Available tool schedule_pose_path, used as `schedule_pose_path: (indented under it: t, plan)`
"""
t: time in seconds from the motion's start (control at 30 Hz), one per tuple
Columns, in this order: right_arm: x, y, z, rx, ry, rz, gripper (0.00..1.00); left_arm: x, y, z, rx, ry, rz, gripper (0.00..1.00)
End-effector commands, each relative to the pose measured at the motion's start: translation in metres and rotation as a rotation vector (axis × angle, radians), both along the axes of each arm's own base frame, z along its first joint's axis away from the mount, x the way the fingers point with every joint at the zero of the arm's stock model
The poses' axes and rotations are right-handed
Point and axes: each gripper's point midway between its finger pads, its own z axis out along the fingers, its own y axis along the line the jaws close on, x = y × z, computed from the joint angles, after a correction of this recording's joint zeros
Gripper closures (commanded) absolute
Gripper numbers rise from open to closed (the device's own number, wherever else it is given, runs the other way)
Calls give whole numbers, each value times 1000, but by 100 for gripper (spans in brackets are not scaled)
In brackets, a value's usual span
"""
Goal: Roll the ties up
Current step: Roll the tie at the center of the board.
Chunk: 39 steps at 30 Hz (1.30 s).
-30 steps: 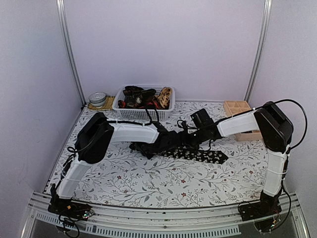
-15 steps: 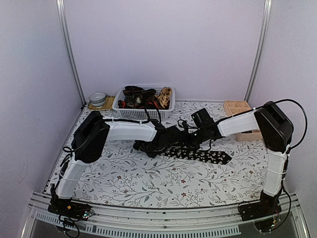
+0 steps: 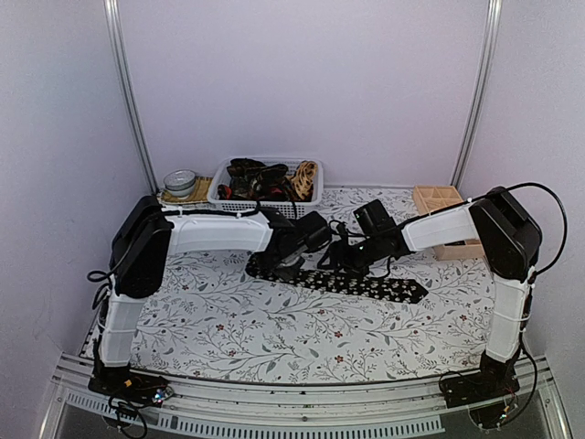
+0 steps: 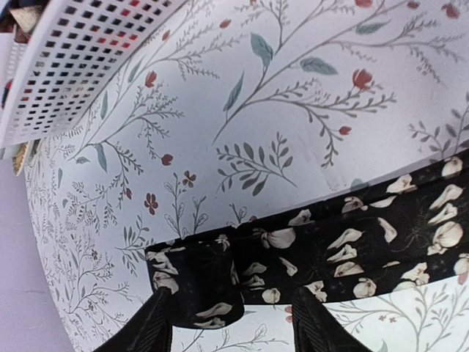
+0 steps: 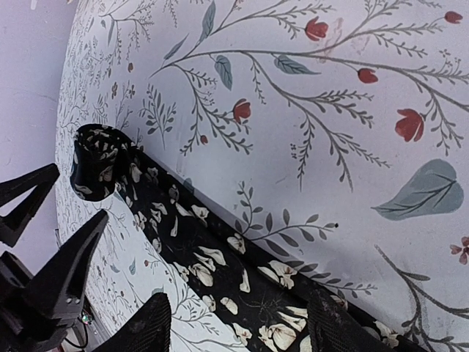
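Note:
A black tie [image 3: 384,288] with pale flower specks lies flat across the middle of the table, and its left end is rolled into a small coil [image 4: 194,282]. My left gripper [image 3: 287,265] hovers just over that coil, open. In the left wrist view the left gripper [image 4: 231,297] has one finger at the coil's outer side and the other past the flat strip. My right gripper [image 3: 345,261] is open above the flat part of the tie [image 5: 220,257]. Its fingers [image 5: 146,326] straddle the strip's width. The coil [image 5: 95,161] also shows in the right wrist view.
A white mesh basket [image 3: 228,208] at the back holds several more ties [image 3: 265,176]; its wall [image 4: 73,59] is close behind my left gripper. A wooden compartment box [image 3: 439,201] stands at the back right. A stack of bowls sits at the back left.
My left gripper has opened and let go of the tie's rolled end, and the gripper has risen a little. The right arm has hardly moved.

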Motion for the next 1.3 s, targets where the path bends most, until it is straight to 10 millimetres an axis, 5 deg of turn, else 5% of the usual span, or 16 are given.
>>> schedule_pose_path:
  t: [0.0,0.17,0.4,0.6,0.93,1.27]
  plan:
    - [7,1,30,29,-56,-2,36,8,-9,33,-111,-53,-16,43]
    - [10,9,48,70,-79,22,37,14,2,58,-245,-61,22,38]
    - [5,19,51,75,-78,47,37,25,54,85,-662,-3,135,29]
    - [4,40,57,94,-98,87,37,31,88,64,-874,86,207,28]
    - [-4,93,72,162,-116,168,40,30,76,30,-1071,216,175,28]
    - [4,131,28,203,-6,152,52,28,74,8,-1118,276,165,33]
